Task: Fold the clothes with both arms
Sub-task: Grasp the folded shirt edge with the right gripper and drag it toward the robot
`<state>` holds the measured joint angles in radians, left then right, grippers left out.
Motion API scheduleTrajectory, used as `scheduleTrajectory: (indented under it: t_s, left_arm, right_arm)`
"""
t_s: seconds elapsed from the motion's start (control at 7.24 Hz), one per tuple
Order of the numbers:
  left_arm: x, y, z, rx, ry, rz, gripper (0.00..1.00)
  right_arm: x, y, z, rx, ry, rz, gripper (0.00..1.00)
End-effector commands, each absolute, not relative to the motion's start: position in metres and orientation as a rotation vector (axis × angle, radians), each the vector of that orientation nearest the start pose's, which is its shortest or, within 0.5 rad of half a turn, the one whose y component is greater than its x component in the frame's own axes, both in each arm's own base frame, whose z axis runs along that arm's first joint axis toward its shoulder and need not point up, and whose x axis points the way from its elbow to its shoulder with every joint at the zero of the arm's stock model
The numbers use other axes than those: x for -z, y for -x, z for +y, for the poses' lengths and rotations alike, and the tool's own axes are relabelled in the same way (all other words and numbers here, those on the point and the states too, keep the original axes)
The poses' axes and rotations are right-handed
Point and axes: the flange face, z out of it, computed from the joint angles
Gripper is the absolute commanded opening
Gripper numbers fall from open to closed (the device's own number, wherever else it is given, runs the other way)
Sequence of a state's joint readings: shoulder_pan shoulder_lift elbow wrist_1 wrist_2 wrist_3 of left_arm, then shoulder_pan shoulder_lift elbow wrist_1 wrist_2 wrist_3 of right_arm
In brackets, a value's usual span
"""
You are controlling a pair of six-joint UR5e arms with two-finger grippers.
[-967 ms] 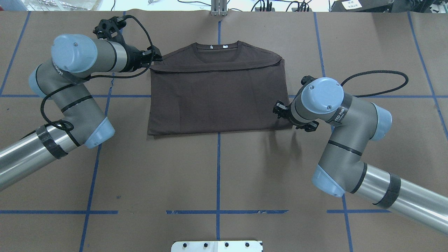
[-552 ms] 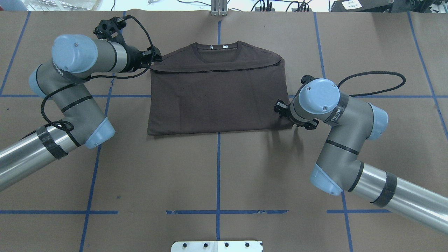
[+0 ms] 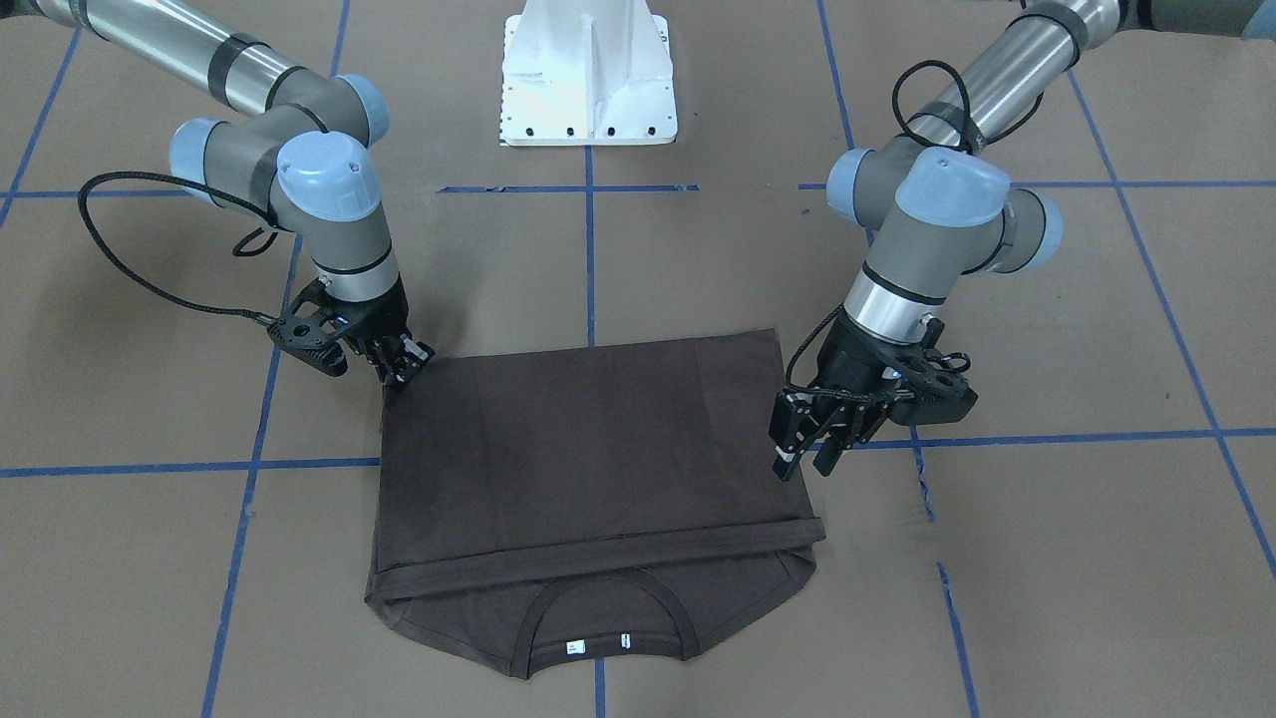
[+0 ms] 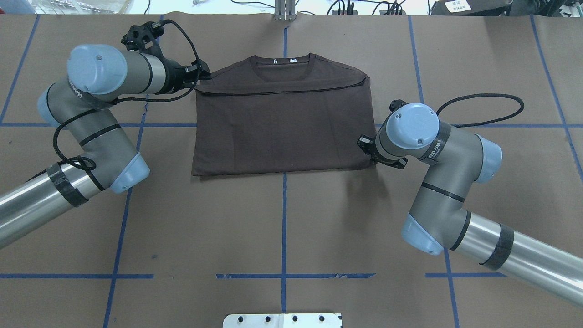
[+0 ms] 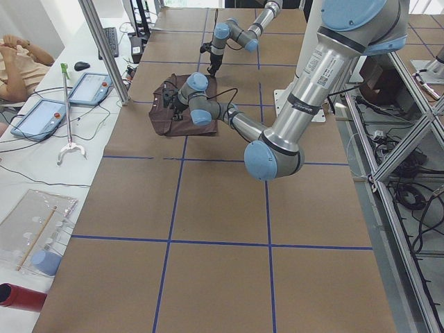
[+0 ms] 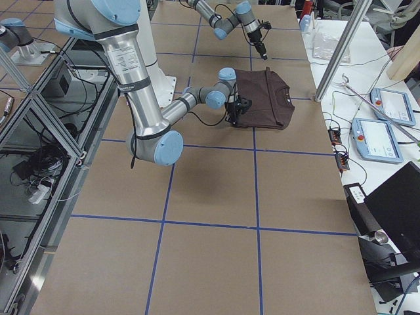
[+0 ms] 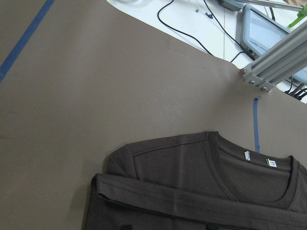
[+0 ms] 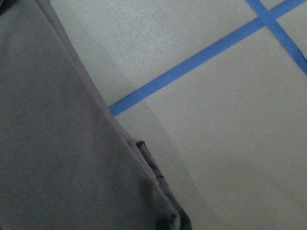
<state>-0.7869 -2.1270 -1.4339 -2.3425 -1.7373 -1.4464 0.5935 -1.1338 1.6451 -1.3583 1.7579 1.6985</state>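
Observation:
The dark brown T-shirt [image 4: 282,132] lies flat at the table's far middle. Its lower part is folded up over the chest, and the collar and white tags [image 3: 596,643] are bare. My left gripper [image 3: 807,454] is open, raised beside the shirt's left edge just below the shoulder [image 4: 206,73], holding nothing. My right gripper [image 3: 407,365] is closing, with its tips at the shirt's near right corner. In the overhead view its wrist hides its fingers. The right wrist view shows that corner slightly bunched [image 8: 158,206]. The left wrist view shows the collar and fold edge [image 7: 192,191].
The white bolted pedestal [image 3: 588,70] stands at the robot's side. Blue tape lines [image 4: 284,214] cross the brown paper table cover. A black cable [image 4: 492,109] loops to the right of the right arm. An aluminium post [image 4: 284,11] stands behind the collar.
My right arm has shifted a little left, toward the shirt's near right corner. The left arm and the shirt have not moved.

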Motion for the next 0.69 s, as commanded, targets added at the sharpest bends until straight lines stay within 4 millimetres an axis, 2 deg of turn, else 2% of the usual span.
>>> scheduleTrajectory:
  t_s: [0.0, 0.28, 0.41, 0.55]
  left_arm:
    - [-0.302, -0.418, -0.584, 0.481, -0.399, 1.153, 0.60]
    - [-0.290, -0.416, -0.582, 0.486, -0.398, 1.175, 0.60]
    - [-0.281, -0.414, -0.575, 0.479, -0.404, 1.195, 0.60]
    - [-0.275, -0.416, -0.570, 0.487, -0.391, 1.211, 0.60]
  right_arm:
    - [-0.337, 0.474, -0.419, -0.581, 0.059, -0.832, 0.00]
    - [-0.326, 0.428, -0.297, -0.443, 0.151, -0.890, 0.00]
    - [-0.320, 0.405, -0.251, -0.347, 0.254, -0.906, 0.00]
    - [-0.313, 0.398, -0.217, -0.244, 0.392, -0.909, 0.00]
